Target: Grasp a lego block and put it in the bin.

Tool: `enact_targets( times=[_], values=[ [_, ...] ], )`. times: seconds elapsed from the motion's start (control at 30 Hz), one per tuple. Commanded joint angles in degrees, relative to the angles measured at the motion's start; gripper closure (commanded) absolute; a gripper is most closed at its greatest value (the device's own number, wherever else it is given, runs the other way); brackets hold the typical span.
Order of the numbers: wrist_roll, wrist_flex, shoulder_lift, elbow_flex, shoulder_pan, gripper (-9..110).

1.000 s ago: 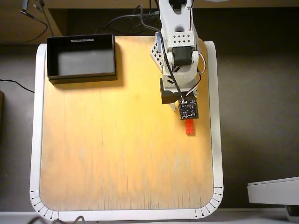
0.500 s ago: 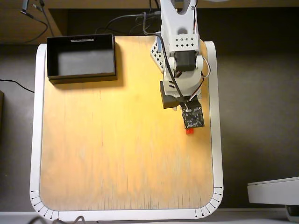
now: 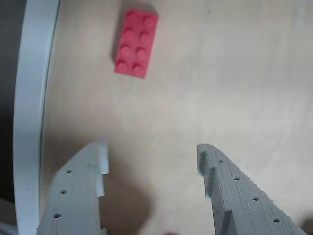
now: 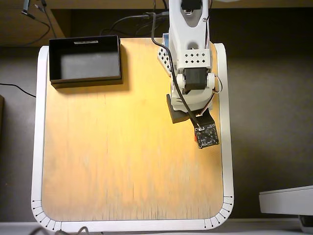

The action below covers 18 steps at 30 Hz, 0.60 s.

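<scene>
One lego block lies beyond your gripper, jaws apart; overhead, the arm nearly hides it

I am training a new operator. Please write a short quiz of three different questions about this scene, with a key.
1. True or false: the grey two-finger gripper is open and holds nothing.
2. In the wrist view, the small red studded plastic brick lies: A) between the fingers, B) beyond the fingertips, toward the white table rim.
3. What is inside the black rectangular bin in the overhead view?

Key: 1 true; 2 B; 3 nothing visible.
</scene>
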Motion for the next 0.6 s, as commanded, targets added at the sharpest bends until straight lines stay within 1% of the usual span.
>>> enact_targets(
  times=[0.0,0.23,0.37,0.57],
  values=[
    [-2.2,0.5,-0.3,-7.5,-2.1,81],
    [-13.8,-0.5,-6.6,-7.4,-6.0,79],
    [-16.3,-6.9,-11.5,-7.4,-6.6,79],
    [-17.5,-16.8,-17.9,-7.4,-8.6,79]
  ],
)
